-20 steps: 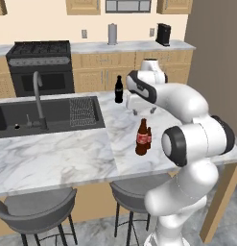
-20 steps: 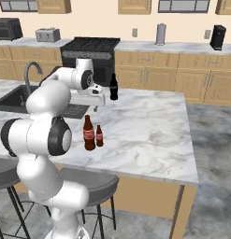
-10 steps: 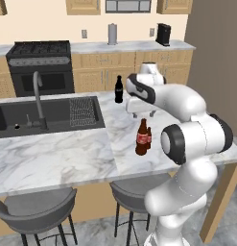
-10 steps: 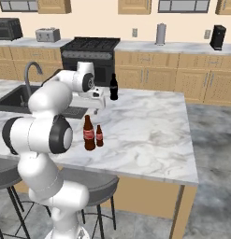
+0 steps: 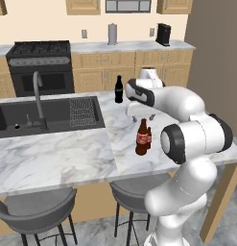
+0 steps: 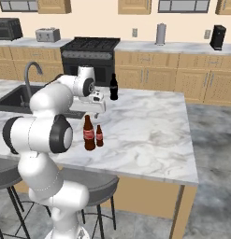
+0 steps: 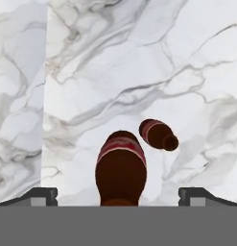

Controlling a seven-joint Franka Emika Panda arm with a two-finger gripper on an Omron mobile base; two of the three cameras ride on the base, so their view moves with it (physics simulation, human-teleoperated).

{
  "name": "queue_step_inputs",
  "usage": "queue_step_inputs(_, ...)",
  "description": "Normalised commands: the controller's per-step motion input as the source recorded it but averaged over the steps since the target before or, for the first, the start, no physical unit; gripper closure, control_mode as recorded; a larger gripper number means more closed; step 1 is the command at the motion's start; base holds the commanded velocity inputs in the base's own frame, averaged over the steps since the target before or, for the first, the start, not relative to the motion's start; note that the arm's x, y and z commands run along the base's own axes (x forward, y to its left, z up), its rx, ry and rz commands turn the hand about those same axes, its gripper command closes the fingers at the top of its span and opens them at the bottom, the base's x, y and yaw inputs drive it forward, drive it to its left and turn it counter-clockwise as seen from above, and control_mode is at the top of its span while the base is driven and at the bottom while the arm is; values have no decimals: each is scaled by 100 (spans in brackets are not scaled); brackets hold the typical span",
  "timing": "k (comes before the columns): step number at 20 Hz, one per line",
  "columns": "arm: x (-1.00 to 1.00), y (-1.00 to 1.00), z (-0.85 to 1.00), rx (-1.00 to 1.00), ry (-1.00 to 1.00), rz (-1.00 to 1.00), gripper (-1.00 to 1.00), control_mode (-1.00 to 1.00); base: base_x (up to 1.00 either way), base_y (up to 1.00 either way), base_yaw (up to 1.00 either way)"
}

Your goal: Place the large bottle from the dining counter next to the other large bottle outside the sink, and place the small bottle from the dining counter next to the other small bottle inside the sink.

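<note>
Hovering above the marble surface (image 5: 67,153) with jaws spread wide and nothing held, the claw (image 6: 97,111) faced the tall brown red-labelled bottle (image 5: 142,137), which stood just beside the tiny brown bottle (image 5: 148,138). A careless descent risked toppling the small neighbour.

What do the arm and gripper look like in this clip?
The arm is glossy white with rounded, bulbous links and dark grey rings at the joints. The gripper has a white hand body with small dark finger tips. No cables or markings are visible.
</note>
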Motion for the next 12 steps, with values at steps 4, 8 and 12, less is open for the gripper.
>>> queue_step_inputs(4, 0, 0, -13, 0, 0, 0, -100, -100, 0, 0, 0)
queue_step_inputs(8, 0, 0, -15, 0, 0, 0, -100, -100, 0, 0, 0)
queue_step_inputs(12, 0, 0, -20, 0, 0, 0, -100, -100, 0, 0, 0)
